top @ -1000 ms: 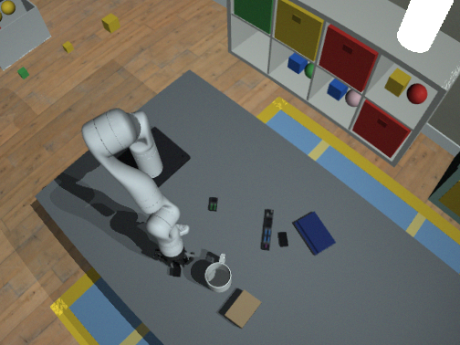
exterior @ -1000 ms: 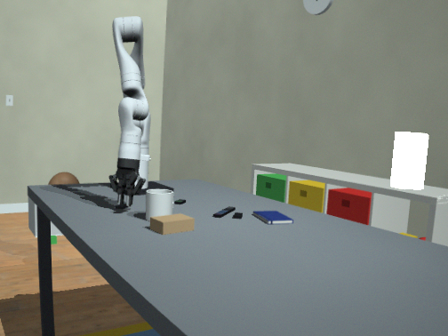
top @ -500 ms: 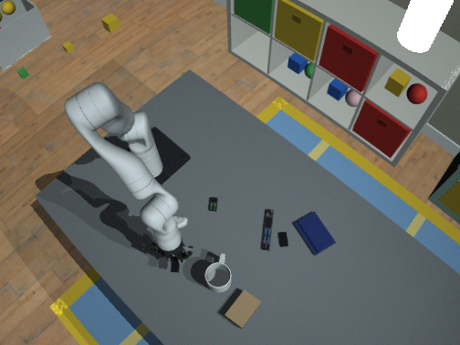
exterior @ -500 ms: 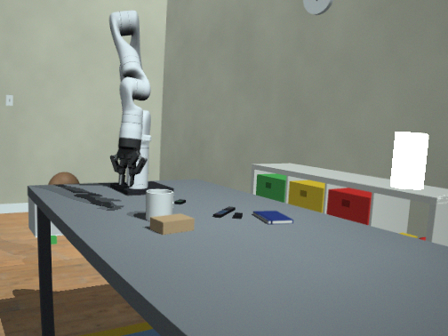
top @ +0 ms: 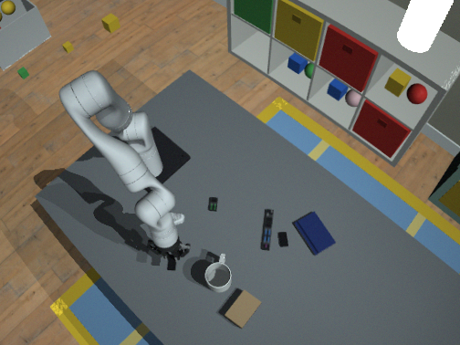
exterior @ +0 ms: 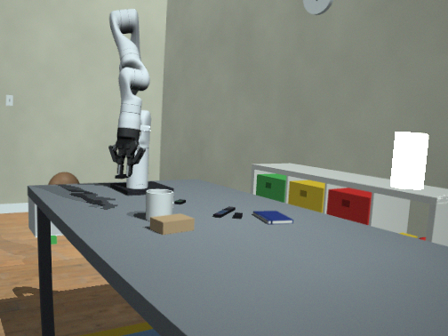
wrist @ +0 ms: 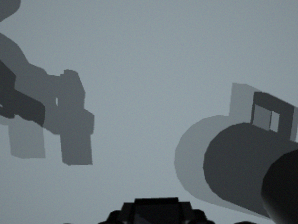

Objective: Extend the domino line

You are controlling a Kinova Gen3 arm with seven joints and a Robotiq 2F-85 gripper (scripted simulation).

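At far left: arm (top: pixel 132 166) (exterior: pixel 131 80) on a black base plate (top: pixel 180 157) (exterior: pixel 162 188), reaching over the left side of the tabletop (top: pixel 365 292) (exterior: pixel 284 262).
Claw (top: pixel 170 257) (exterior: pixel 124 174): up off the tabletop, pointing down, beyond and left of the mug. Fingers partly closed, small gap between them. Dark piece shows at the tips; can't tell if it's a gripped domino or part of a finger.
Domino line (top: pixel 267 229) (exterior: pixel 224 212): mid-tabletop, straight, pieces end to end. Blue pips along the middle, purple at the near-left end, grey at the other. Pip counts too small to read.
Black domino (top: pixel 283 239) (exterior: pixel 237 215): just right of the line, flat, apart from it, no pips visible. Looks face down.
Green-pip domino (top: pixel 213 203) (exterior: pixel 180 202): flat, face up, left of the line and farther back, well apart from it.
Match: can't tell which domino fits. Neither loose one touches a line end.
Mug (top: pixel 218 277) (exterior: pixel 159 204): white, upright, left of the line.
Tan block (top: pixel 243 308) (exterior: pixel 172 223): flat, near side of the mug.
Blue book (top: pixel 314 233) (exterior: pixel 272 217): flat, right of the black domino, apart.
Wrist view: tabletop and shadows, plus dark gripper housing at the bottom edge; fingertips out of sight.
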